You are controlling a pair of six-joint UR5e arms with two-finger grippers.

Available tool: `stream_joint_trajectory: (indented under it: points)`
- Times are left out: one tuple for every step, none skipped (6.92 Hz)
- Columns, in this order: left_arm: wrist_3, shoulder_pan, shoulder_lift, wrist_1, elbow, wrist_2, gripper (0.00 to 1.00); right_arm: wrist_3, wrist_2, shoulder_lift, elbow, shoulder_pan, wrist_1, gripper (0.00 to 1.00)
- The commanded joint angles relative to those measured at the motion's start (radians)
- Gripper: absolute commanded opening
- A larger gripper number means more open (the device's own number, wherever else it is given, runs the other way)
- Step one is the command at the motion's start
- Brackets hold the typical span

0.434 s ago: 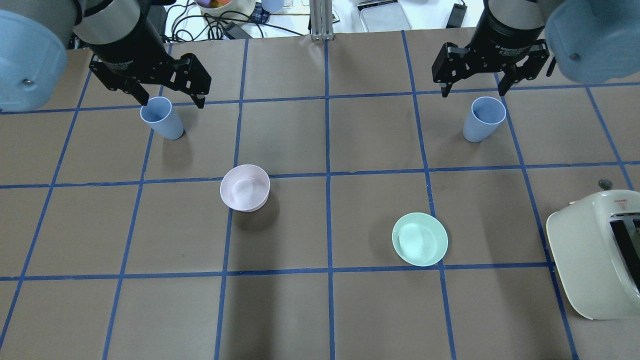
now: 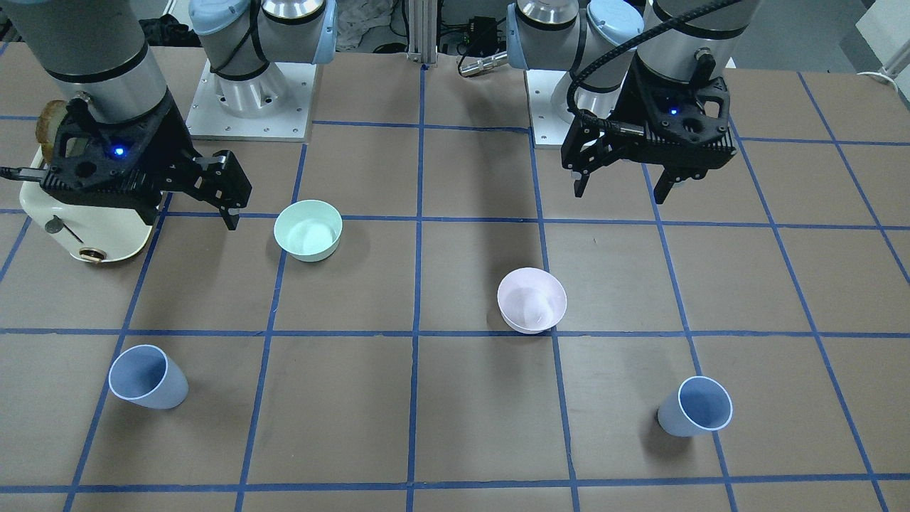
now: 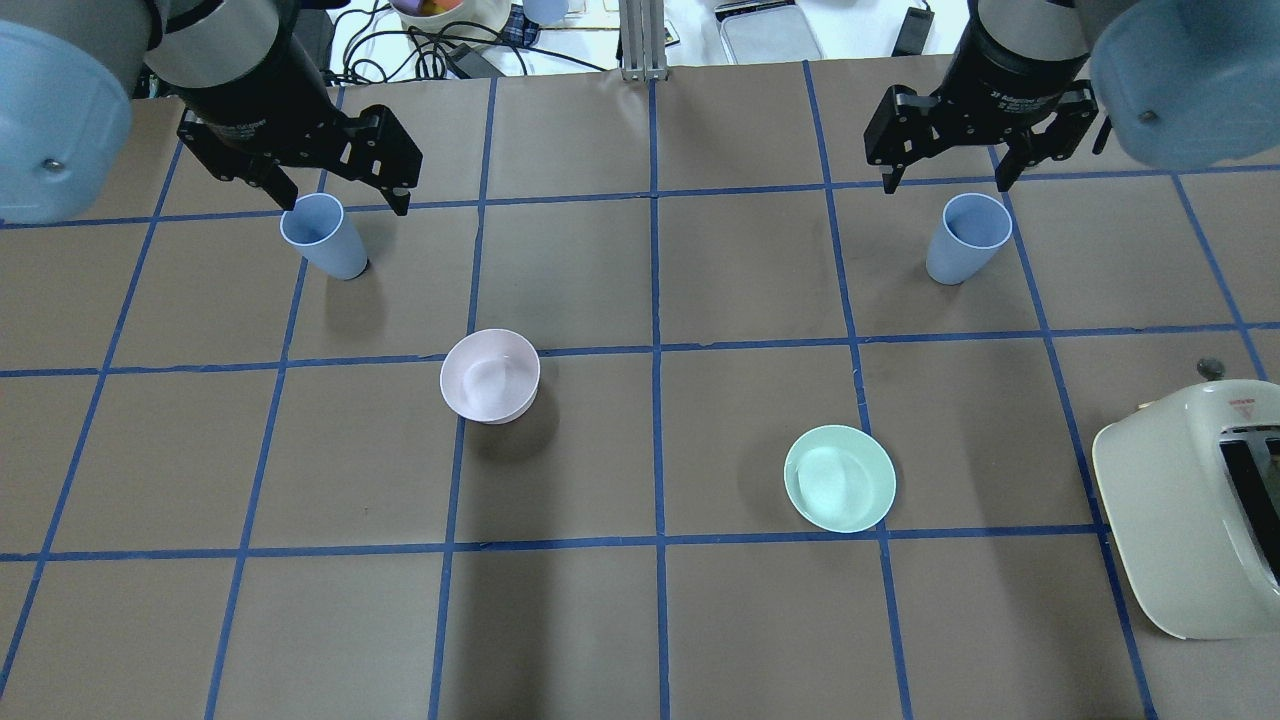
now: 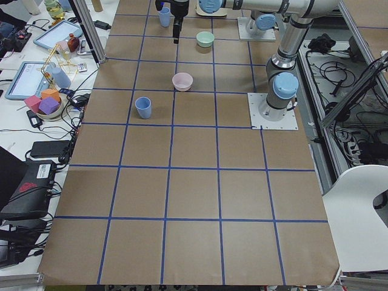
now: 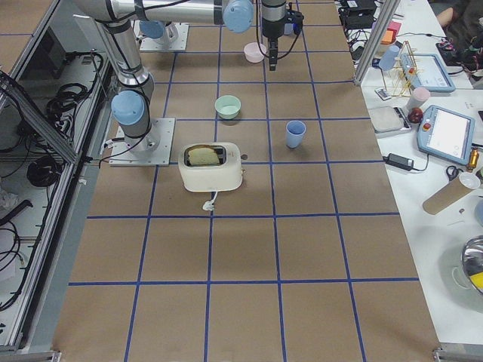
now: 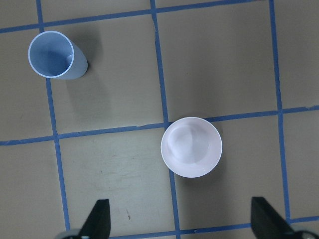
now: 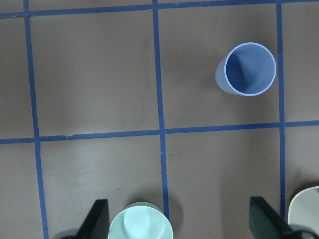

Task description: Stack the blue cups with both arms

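Observation:
Two blue cups stand upright on the brown table. One cup (image 3: 322,235) is at the far left and also shows in the left wrist view (image 6: 52,56). The other cup (image 3: 965,238) is at the far right and also shows in the right wrist view (image 7: 248,69). My left gripper (image 3: 343,205) is open and empty, held high above the table, on the robot's side of its cup (image 2: 695,407). My right gripper (image 3: 946,187) is open and empty too, high and short of its cup (image 2: 147,377).
A pale pink bowl (image 3: 490,375) sits left of centre. A mint-green bowl (image 3: 840,478) sits right of centre. A cream toaster (image 3: 1190,500) with toast in it stands at the right edge. Blue tape lines grid the table.
Both grippers have shifted only very slightly. The cups and bowls have not moved.

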Motion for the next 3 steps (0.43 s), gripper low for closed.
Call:
stream_joint_trajectory:
  points:
    - [-0.001, 0.001, 0.0, -0.001, 0.0, 0.0, 1.0, 0.0, 0.005, 0.001, -0.003, -0.001, -0.001, 1.0]
    - [-0.001, 0.001, 0.0, -0.001, 0.0, 0.001, 1.0, 0.0, -0.003, 0.001, -0.003, -0.002, 0.001, 1.0]
    - [-0.001, 0.001, -0.003, -0.001, 0.0, 0.003, 1.0, 0.0, -0.001, 0.001, -0.003, -0.002, 0.001, 1.0]
